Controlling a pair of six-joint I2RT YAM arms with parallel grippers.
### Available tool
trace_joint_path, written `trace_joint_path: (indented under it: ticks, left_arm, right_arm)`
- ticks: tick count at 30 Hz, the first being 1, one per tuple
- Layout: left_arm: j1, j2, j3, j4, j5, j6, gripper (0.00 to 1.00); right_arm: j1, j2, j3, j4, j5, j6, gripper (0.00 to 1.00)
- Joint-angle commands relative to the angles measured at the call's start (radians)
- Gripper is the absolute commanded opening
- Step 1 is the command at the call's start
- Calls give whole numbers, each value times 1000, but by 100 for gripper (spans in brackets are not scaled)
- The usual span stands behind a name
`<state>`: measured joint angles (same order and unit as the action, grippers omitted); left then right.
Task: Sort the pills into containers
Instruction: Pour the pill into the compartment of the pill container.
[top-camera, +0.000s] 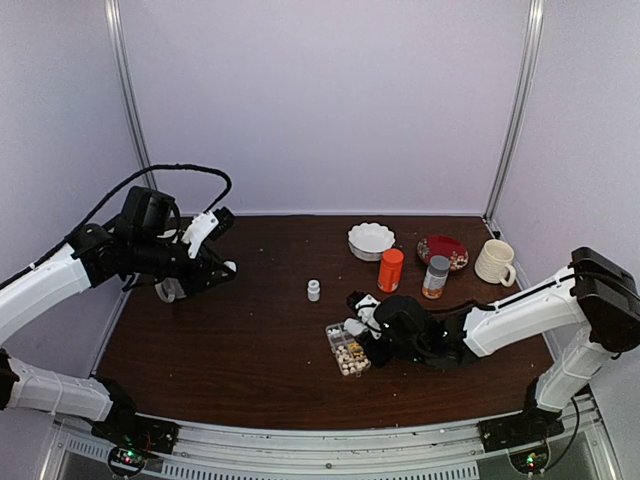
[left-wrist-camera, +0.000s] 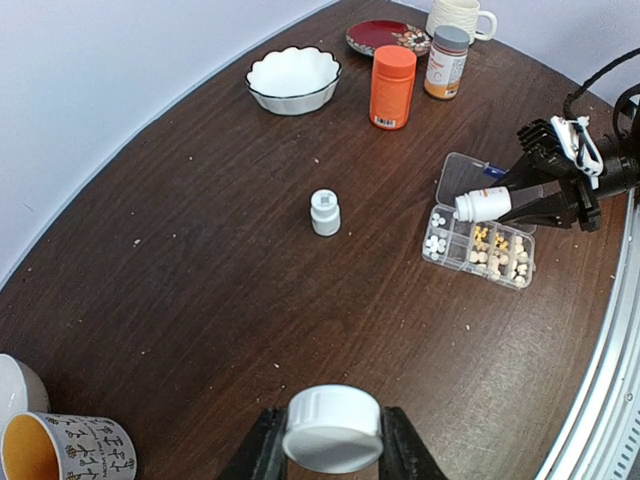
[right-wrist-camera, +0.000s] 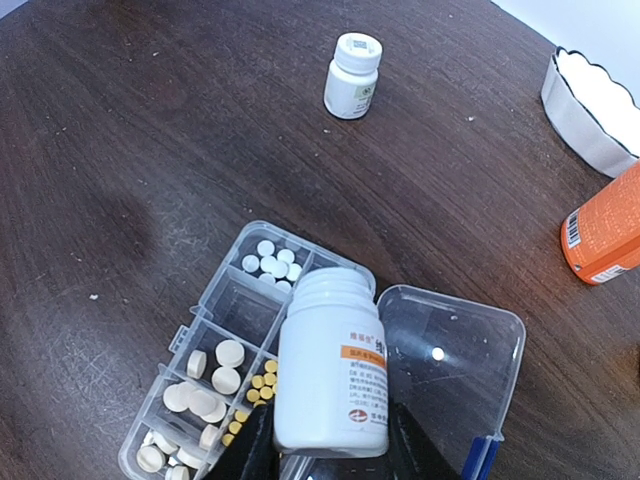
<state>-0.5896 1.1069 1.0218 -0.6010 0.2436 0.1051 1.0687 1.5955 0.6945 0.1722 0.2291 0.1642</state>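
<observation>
The clear organizer box (right-wrist-camera: 215, 330) lies open on the dark table, its hinged lid (right-wrist-camera: 455, 365) folded back to the right. Its containers hold pills: small white ones (right-wrist-camera: 272, 262) in the far cell, larger cream ones (right-wrist-camera: 205, 385) and tiny yellow ones (right-wrist-camera: 262, 378) nearer. My right gripper (right-wrist-camera: 330, 445) is shut on an uncapped white bottle (right-wrist-camera: 332, 370), tipped with its mouth over the cells. At the table's left my left gripper (left-wrist-camera: 332, 445) is shut on a white bottle cap (left-wrist-camera: 332, 428), held above the wood. In the top view, the right gripper (top-camera: 362, 325) hovers at the box (top-camera: 347, 350).
A small capped white bottle (top-camera: 313, 290) stands mid-table. Behind the box are an orange bottle (top-camera: 390, 270), a grey-capped amber bottle (top-camera: 436, 277), a white scalloped bowl (top-camera: 371, 240), a red plate (top-camera: 442, 250) and a cream mug (top-camera: 494, 262). A patterned cup (left-wrist-camera: 65, 455) sits near the left gripper.
</observation>
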Motion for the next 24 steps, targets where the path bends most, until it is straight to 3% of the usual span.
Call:
trace_joint_path:
  ticks: [1,5,8,11,15,18,24]
  left_arm:
    - [7,4,30,24,13,9,0]
    - [7,5,29,24,12,10,0]
    - [7,8,33,23,15,9,0]
    - [7,9,31,21,16,10,0]
    - [7,9,34,21,17,10,0]
    - [7,9,32,21,16,10,0]
    - [7,11,32,21,15,11,0]
  right_arm:
    - [-6,-10,-16,51,3,12,0]
    - [-6,15,36,-37,21,3,0]
    - [-6,-15,-22,67,-4,10,0]
    - [-7,23,43,-38,22,3,0]
    - [-10,-19,-31,84,-16,22,0]
    - [-11,3,12,5,10,14,0]
    - [-15,-12,-16,52,9,18,0]
